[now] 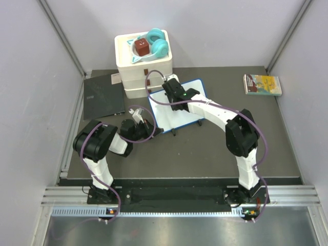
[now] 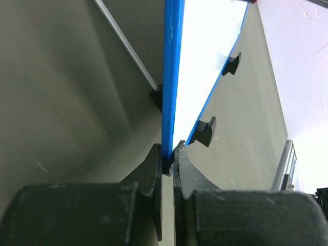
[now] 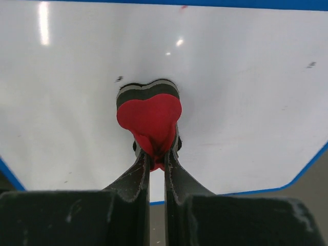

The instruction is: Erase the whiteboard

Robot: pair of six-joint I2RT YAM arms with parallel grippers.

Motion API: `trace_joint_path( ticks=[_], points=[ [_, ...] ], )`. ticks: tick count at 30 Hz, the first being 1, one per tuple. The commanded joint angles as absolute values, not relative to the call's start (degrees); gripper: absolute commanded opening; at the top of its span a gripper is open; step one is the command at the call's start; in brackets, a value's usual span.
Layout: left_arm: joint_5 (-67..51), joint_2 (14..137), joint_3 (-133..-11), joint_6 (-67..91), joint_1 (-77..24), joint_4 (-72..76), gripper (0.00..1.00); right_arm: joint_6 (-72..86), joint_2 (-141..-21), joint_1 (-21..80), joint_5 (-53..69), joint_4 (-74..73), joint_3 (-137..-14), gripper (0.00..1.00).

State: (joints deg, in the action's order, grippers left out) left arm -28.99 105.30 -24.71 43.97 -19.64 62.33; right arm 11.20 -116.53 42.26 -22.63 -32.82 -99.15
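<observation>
Board: small white whiteboard point(image 1: 166, 117) with a blue frame, at table centre, almost clean.
Left gripper point(image 2: 168, 154): pinched on the frame's 8 o'clock edge.
Right gripper point(image 3: 156, 154): clamped on a red heart-shaped foam eraser point(image 3: 150, 115), which rests on the board.
Risk: hard wiping could twist the frame out of the pinch.

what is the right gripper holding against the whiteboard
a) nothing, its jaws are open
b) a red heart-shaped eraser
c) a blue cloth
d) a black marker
B: the right wrist view shows the right gripper shut on a red heart-shaped eraser, its grey pad side facing the whiteboard.
</observation>
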Motion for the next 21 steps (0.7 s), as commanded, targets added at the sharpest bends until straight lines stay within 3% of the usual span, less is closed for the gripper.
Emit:
trace_joint_path(
  ticks=[1, 9, 21],
  points=[
    [-20.83, 108.1, -23.29, 38.23, -19.6, 48.96, 0.0, 14.77, -122.25, 46.14, -9.5, -27.95, -101.5, 0.0],
    [-20.39, 107.67, -23.03, 38.06, -19.78, 48.78, 0.0, 15.64, -126.38, 47.29, -9.4, -30.67, -109.68, 0.0],
    [-20.21, 107.31, -22.76, 37.88, -19.95, 48.78, 0.0, 18.01, -124.19, 43.69, -20.3, -28.75, -108.2, 0.0]
  ],
)
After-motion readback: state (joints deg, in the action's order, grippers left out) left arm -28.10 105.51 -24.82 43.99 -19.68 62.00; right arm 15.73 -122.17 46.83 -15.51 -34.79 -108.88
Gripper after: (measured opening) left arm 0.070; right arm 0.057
